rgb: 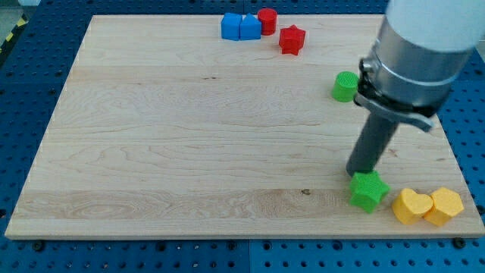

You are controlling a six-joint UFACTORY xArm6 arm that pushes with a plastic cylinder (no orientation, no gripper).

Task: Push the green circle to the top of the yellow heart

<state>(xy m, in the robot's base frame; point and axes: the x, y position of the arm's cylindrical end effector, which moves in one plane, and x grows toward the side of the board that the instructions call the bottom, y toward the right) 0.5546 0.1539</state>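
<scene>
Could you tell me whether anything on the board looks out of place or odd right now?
One thing: my tip sits against the green star near the yellow heart, while the green circle lies apart, towards the view's top. Nothing looks damaged.

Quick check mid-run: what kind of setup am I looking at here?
Probably a lab tabletop pushing rig: a wooden board on a blue perforated bench, small coloured blocks, and my tip beside the green star.
</scene>
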